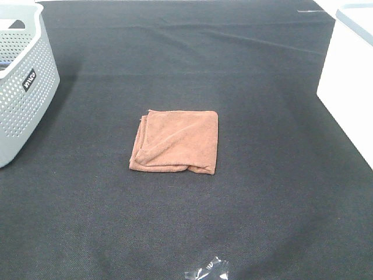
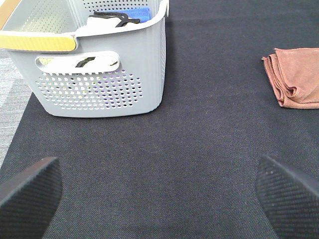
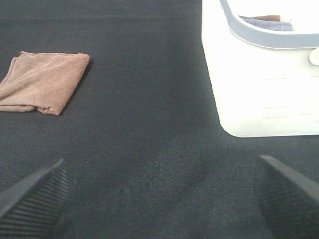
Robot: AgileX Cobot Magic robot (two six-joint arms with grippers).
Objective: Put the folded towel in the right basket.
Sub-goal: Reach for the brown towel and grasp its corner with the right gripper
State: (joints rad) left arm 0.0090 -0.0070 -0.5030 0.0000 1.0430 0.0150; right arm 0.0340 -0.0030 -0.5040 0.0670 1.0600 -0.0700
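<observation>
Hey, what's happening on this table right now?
Nothing is being handled yet. The folded brown towel lies flat in the middle of the black mat, untouched. The left tool and the right tool are both open and empty, each hanging over bare mat away from the towel. A grey perforated basket stands on the left and the white basket, the towel's destination, on the right.

Bright, even light falls from above. The white basket (image 1: 349, 99) is washed out, its wall nearly featureless in the high view. The grey perforated basket (image 1: 23, 81) throws a soft shadow onto the black mat (image 1: 262, 204) beside it. The brown towel (image 1: 178, 142) is sharp. Clear plastic (image 1: 207, 271) glints at the lower frame edge.
</observation>
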